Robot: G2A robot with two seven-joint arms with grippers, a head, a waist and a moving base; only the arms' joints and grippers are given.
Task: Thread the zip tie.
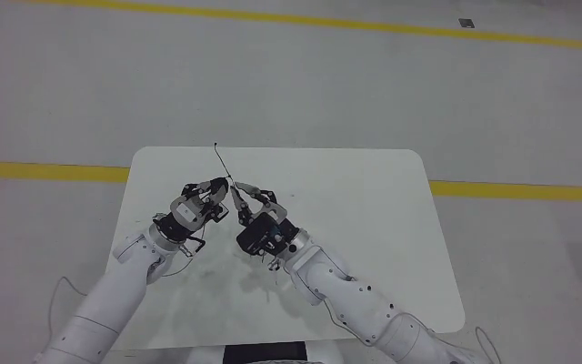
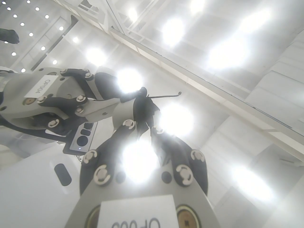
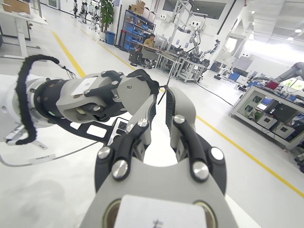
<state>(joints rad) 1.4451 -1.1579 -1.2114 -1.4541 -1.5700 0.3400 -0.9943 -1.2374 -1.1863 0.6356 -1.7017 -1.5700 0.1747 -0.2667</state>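
The zip tie (image 1: 223,164) is held up above the table (image 1: 364,209), pinched in the closed left gripper (image 2: 144,106), w/ the right gripper (image 3: 161,96) just beside it; the right's grip can't be told. It's judged light, thin & springy, so best taken near the free end. Its bent tip is made out in the left wrist view, whereas the strap's slant is shown by the right wrist view.

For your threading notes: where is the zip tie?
Top view: zip tie between left hand and right hand, slanting toward the table's far edge.
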